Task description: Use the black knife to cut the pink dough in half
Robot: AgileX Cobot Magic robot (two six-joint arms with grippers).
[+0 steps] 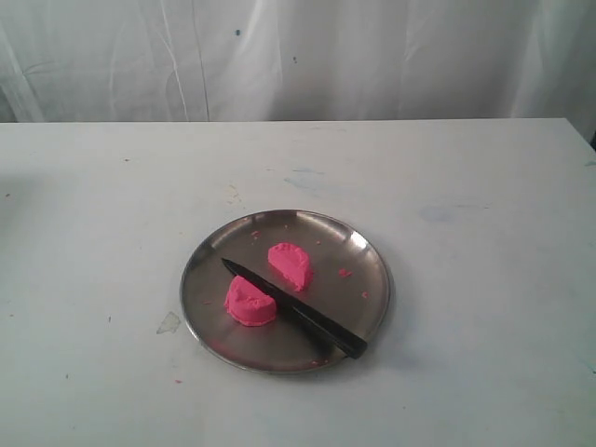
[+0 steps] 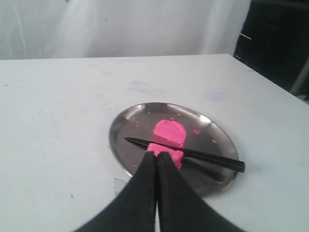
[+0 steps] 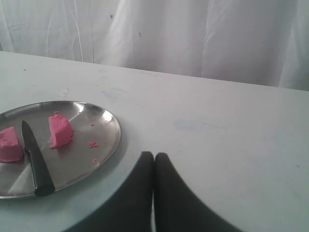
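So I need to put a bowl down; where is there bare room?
The white table is bare right of and behind the steel plate. The plate is crowded: two pink dough halves flank the black knife, with crumbs around.

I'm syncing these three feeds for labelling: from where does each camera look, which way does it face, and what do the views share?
Exterior view: raised, off the arms, looking down across the table at the steel plate; no robot part shows.
Left wrist view: above the left gripper, shut, facing the plate over its fingertips.
Right wrist view: above the right gripper, shut, facing the curtain, plate off to one side.
Shared: all three show the plate, the black knife and both pieces of pink dough.
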